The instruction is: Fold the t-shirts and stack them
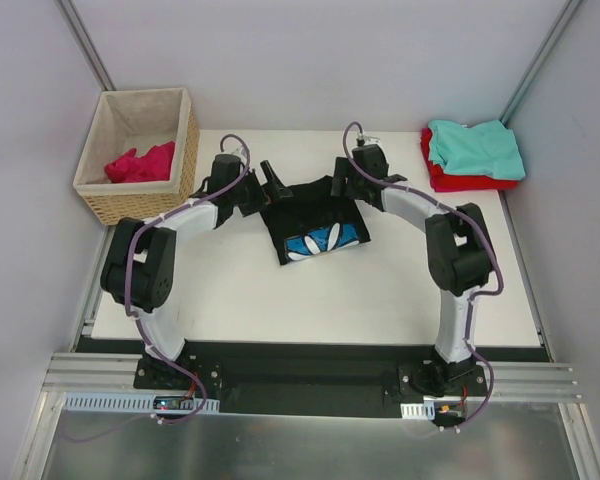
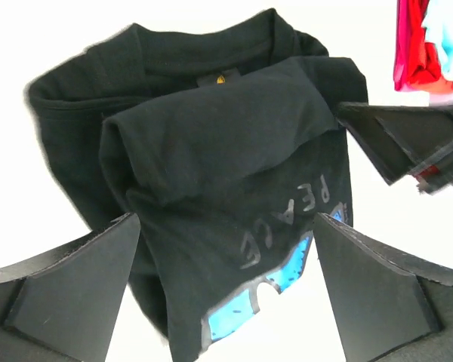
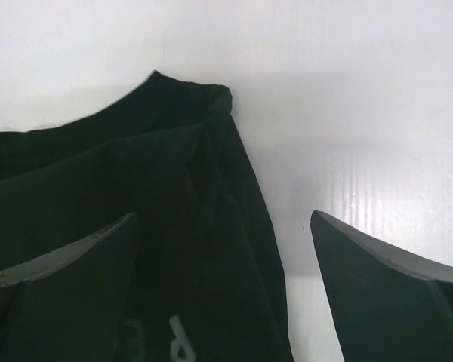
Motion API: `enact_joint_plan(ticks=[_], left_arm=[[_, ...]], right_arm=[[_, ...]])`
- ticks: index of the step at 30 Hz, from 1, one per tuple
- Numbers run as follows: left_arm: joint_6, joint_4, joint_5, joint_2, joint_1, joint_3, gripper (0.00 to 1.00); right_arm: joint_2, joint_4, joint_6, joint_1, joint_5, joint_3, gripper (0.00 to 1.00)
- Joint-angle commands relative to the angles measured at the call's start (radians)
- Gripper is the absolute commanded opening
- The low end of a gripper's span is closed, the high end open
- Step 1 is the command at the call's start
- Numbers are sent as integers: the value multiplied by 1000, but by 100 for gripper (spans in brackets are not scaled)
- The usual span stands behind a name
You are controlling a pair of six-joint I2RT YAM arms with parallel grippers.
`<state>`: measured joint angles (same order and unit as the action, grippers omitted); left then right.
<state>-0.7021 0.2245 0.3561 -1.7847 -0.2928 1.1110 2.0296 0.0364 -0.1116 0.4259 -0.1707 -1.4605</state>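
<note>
The black t-shirt (image 1: 315,225) lies folded on the table's middle back, blue and white print showing at its near edge. In the left wrist view it (image 2: 211,173) fills the space between the open fingers. My left gripper (image 1: 270,185) is open at its left far corner. My right gripper (image 1: 342,180) is open at its right far corner; the right wrist view shows the shirt's edge (image 3: 174,226) between the spread fingers. The teal t-shirt (image 1: 475,145) lies folded on the red t-shirt (image 1: 460,180) at the back right. The magenta-pink t-shirt (image 1: 140,163) lies crumpled in the basket.
A wicker basket (image 1: 185,150) with beige lining stands at the back left corner. White table (image 1: 280,300) with grey walls around; the right wall is close to the stack.
</note>
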Motion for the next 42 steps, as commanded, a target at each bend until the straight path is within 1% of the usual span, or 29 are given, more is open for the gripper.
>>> enact_joint_plan(ticks=[1,2,5,6,8,10,12,13,14,17,19,24,27,30,32,37,38,42], left_arm=[[47,-66,-89,189,7,6,99],[46,-74,-97,214,7,-3,99],[7,-79,-60,292,7,-8,99],[-9,-79,-11,303,4,-4,99],[-46,-79,33,303,-12,22,99],[-75,-76,70,272,-26,36,99],[-86,-36,76,246,-51,36,99],[-99,-7,98,216,-58,32,99],[-112,57,109,196,-66,20,99],[-169,143,168,107,-71,6,99],[-206,226,184,56,-75,-10,99],[-221,277,191,16,-82,-59,99],[-229,297,201,13,-86,-95,99],[-235,315,205,21,-94,-145,99],[-237,332,204,24,-98,-189,99],[-235,371,193,33,-100,-295,99],[-231,375,189,31,-100,-306,99],[-232,407,195,8,-100,-344,99]], right_arm=[[-221,5,39,20,-18,8,100],[-242,25,47,27,-18,11,100],[-330,42,52,60,-18,51,100],[-348,49,50,76,-16,64,99],[-380,71,40,85,-4,80,100],[-385,77,27,93,-9,97,100],[-370,79,23,91,-18,107,100],[-359,79,20,91,-16,112,100],[-355,74,17,90,-9,117,100],[-329,46,-8,86,6,146,99],[-312,28,-34,85,22,163,100],[-284,2,-60,83,49,224,100],[-258,0,-62,85,45,224,100],[-238,2,-48,83,39,206,100],[-209,14,-37,80,24,160,100],[-117,37,-37,53,53,17,100],[-99,46,-40,50,66,-38,99],[-4,59,-57,43,97,-133,100]])
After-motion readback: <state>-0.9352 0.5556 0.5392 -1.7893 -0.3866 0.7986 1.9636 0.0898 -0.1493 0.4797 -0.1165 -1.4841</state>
